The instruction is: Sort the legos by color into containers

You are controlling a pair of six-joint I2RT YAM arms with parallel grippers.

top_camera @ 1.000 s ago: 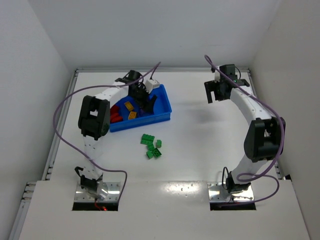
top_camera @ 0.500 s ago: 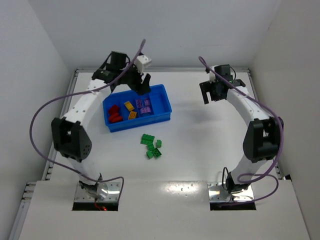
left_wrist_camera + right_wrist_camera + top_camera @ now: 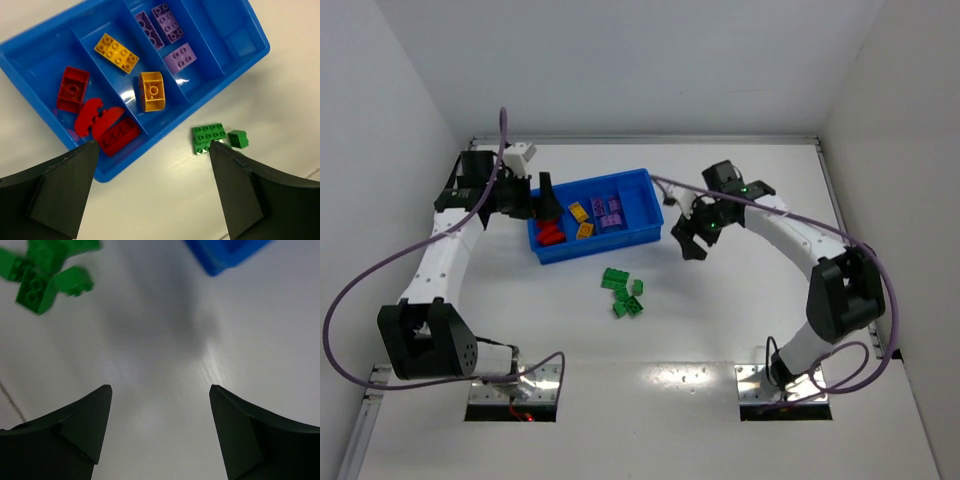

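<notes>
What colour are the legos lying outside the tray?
The loose legos are green, clearest in top external view.

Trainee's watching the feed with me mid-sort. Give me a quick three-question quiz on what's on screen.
1. True or false: the green legos are inside the blue tray.
2. Which colour borders the tray's empty compartment? A red, B yellow, C purple.
3. Fill in: the left gripper and right gripper are both ____.
Key: 1 false; 2 C, the purple legos; 3 open.
</notes>
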